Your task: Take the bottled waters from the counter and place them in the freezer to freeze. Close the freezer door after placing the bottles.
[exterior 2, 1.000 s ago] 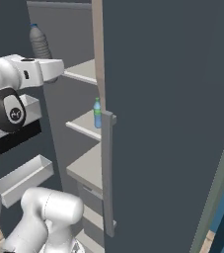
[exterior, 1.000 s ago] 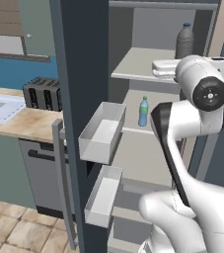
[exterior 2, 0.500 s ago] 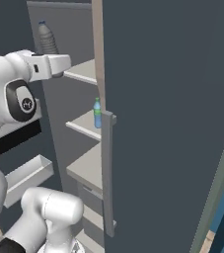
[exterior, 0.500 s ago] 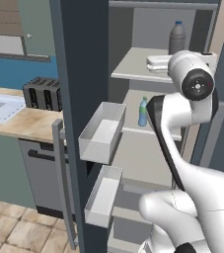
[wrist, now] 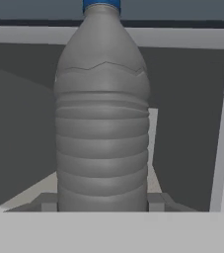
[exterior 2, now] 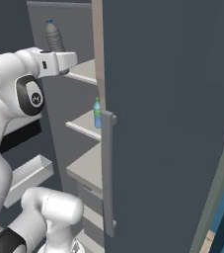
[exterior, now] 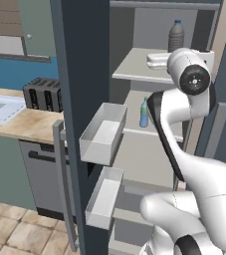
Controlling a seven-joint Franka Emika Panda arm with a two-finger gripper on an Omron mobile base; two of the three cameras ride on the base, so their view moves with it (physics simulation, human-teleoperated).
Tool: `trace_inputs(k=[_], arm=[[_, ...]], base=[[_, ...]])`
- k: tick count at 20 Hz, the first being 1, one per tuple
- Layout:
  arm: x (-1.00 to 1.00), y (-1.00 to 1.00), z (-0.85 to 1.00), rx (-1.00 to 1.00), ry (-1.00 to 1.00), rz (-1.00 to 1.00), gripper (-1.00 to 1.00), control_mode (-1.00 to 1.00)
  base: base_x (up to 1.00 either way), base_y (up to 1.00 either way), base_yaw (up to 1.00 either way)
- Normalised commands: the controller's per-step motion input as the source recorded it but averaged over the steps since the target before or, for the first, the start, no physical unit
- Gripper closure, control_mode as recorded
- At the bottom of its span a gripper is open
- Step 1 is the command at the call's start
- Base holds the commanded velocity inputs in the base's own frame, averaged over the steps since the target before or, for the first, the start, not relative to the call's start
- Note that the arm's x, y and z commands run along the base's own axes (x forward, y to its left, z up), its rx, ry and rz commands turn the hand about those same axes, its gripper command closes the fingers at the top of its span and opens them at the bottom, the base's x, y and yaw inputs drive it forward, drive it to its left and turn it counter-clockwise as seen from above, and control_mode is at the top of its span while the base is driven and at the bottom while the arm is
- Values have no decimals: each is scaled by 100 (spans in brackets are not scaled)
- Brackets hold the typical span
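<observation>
Freezer (exterior: 134, 64) door's wide open; the blue bottle (exterior: 144, 113) sits on a middle shelf. Up top, the gripper (wrist: 102, 202) is clamped around the upright grey bottle (wrist: 102, 113).

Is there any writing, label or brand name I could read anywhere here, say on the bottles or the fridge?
None can be read.
Grey bottle in the tool: ribbed plastic, blue cap, no label or print.
Blue bottle on the lower shelf: too small to show any text.
Freezer door: plain dark surface, no lettering.
Toaster on the counter: no markings visible.
</observation>
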Motion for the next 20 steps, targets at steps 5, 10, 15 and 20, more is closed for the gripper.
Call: trace_inputs(k=[5, 10, 15, 20], arm=[[13, -9, -5, 0, 0, 0, 100, -100], [1, 0, -7, 0, -1, 0, 100, -100], [0, -3, -5, 0, -3, 0, 100, -100], [0, -6, -7, 0, -1, 0, 100, -100]], base=[[0, 0, 0], [0, 0, 0], [0, 0, 0], [0, 0, 0]])
